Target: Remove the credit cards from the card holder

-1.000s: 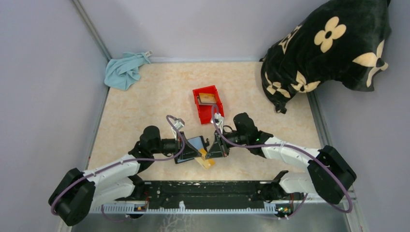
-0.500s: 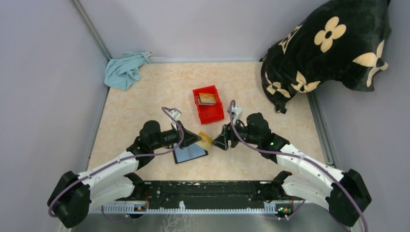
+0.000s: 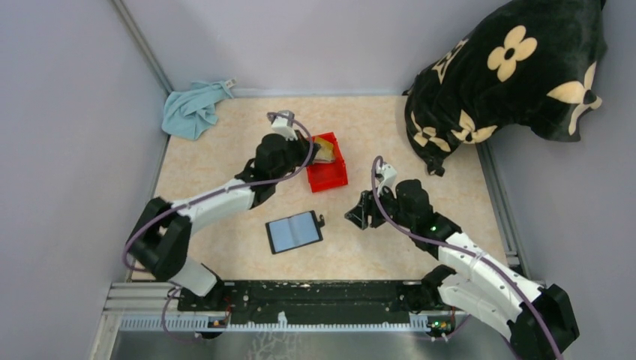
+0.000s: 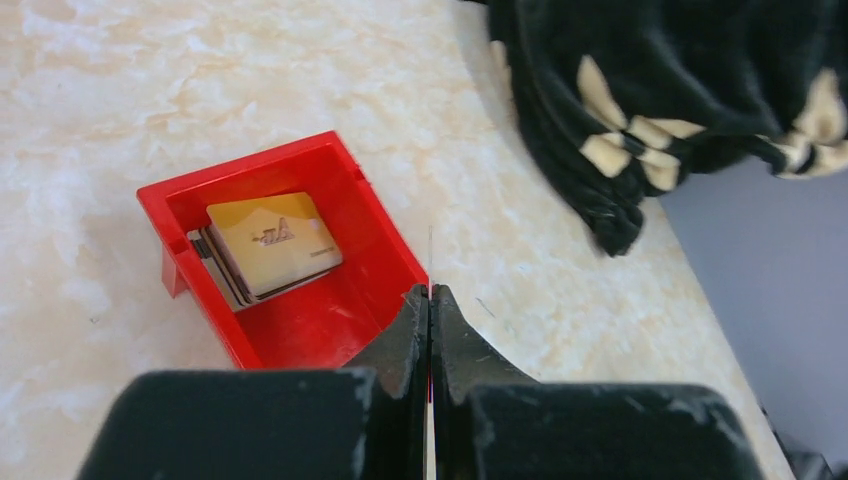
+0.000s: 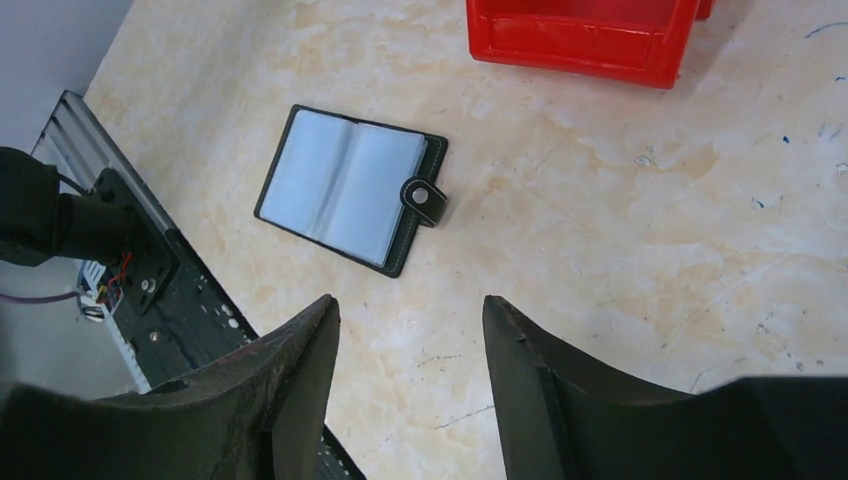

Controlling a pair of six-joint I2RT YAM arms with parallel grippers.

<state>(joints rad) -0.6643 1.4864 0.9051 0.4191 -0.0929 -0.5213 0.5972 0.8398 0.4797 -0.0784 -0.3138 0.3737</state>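
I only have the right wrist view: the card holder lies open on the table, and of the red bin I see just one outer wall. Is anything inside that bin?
Observer: Yes. The left wrist view shows a stack of credit cards lying in the red bin, a tan one on top.
Operator: Where is the left arm?
Observer: In the top view the left gripper is at the bin's rim, well away from the card holder.
Operator: Is it holding anything?
Observer: Its fingers are shut on a thin card, which the left wrist view shows edge-on, poking out past the tips.
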